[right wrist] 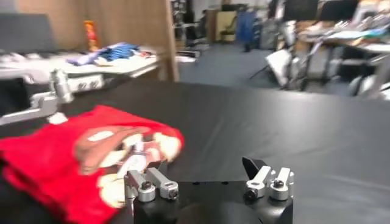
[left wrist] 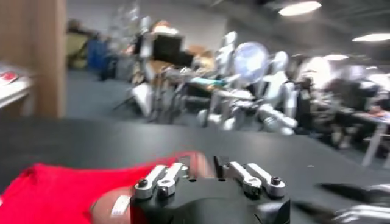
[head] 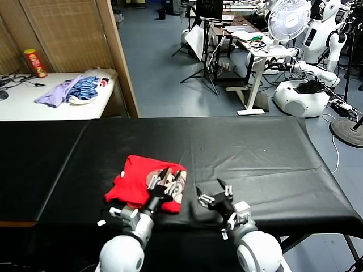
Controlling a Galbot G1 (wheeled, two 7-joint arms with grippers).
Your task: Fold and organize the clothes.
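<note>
Head view: a black table (head: 255, 164) spans the foreground, with the red shirt (head: 139, 181) lying folded into a compact bundle on its near-left part, close to the front edge. The brown-and-white print faces up at the bundle's right end, nearest the robot's midline.

Left pincer (head: 168, 180): poised directly over the printed end of the shirt, fingers spread, nothing between them. Whether the fingertips touch the cloth cannot be told. In the left wrist view the same pincer (left wrist: 210, 170) shows both fingers apart, with red fabric (left wrist: 55, 195) beneath and to one side.

Right pincer (head: 212, 192): over bare table just to the right of the shirt, fingers spread wide and empty. In the right wrist view its two fingers (right wrist: 210, 176) stand well apart, with the shirt (right wrist: 73, 161) print-up beside them and the left pincer (right wrist: 58, 91) visible at the left edge of the picture.

Background: a white side table (head: 34, 102) at far left carries a purple and blue-striped heap (head: 74, 89) and a red can (head: 35, 62). A fan (head: 289, 20) and a white robot (head: 309, 62) stand at far right on the grey floor.
</note>
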